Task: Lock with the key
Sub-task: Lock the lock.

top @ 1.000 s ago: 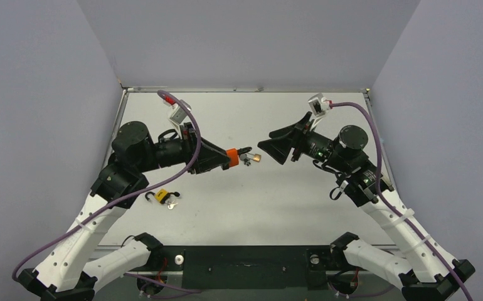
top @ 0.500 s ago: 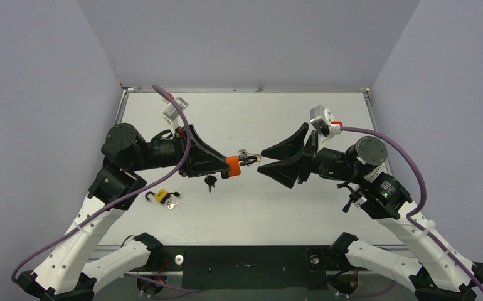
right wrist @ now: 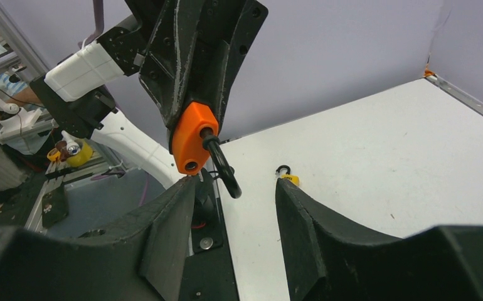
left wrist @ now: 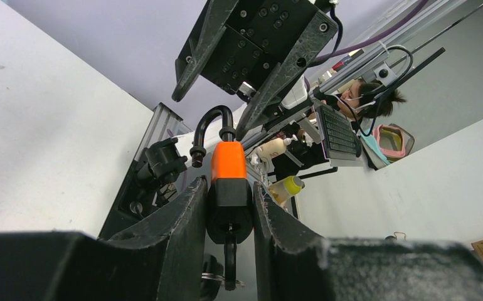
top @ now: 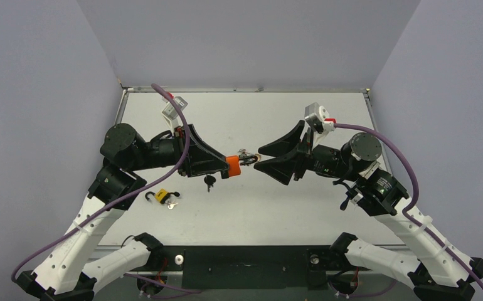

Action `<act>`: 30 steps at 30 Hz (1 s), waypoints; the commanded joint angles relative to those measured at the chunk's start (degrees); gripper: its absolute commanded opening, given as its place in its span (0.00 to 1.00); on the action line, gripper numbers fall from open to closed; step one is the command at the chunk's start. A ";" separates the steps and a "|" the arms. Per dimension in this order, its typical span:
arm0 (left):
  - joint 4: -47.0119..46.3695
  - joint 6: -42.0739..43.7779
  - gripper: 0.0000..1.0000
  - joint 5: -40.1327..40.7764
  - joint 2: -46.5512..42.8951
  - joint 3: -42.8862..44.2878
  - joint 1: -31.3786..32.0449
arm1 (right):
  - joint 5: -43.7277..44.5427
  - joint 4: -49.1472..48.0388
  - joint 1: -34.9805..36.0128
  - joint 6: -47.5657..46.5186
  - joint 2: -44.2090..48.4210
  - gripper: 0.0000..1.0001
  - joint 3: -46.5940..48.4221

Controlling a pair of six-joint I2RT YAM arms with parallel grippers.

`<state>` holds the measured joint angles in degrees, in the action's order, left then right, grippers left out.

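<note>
Soft, even light comes from above my jaws. The white table (top: 276, 207) beneath them is bright, and my 2 arms (top: 164, 153) lay only faint, blurred shadows on it.

In the left wrist view my left fingers (left wrist: 176, 232) fill the bottom edge as near-black, soft-edged masses. The orange padlock (left wrist: 228, 169) clamped between them is crisp and well lit, while the key (left wrist: 229, 260) hanging under it sinks into shadow.

In the right wrist view my right fingers (right wrist: 164, 244) are dark and slightly out of focus. The padlock ahead of them is sharp and evenly bright against my black left gripper.
</note>
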<state>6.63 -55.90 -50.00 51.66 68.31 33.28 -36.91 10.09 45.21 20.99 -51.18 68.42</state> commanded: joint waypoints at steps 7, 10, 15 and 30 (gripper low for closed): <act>-3.85 0.04 0.00 -0.47 -0.25 3.63 -0.20 | 0.08 -3.61 1.79 -0.34 -1.85 0.40 3.12; -3.45 0.40 0.00 -0.59 -0.33 3.48 -0.16 | 0.31 -3.54 2.09 -0.22 -1.92 0.33 3.27; -1.28 2.56 0.00 -0.53 -0.39 3.58 -0.19 | 1.43 -2.77 2.14 0.84 -1.56 0.16 3.76; -0.63 7.21 0.00 -0.34 -0.34 1.78 -0.15 | 1.56 -4.69 4.33 11.22 -0.97 0.00 2.17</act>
<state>8.82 -49.89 -50.78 51.72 68.86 33.28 -36.25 10.35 47.55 28.80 -52.97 70.02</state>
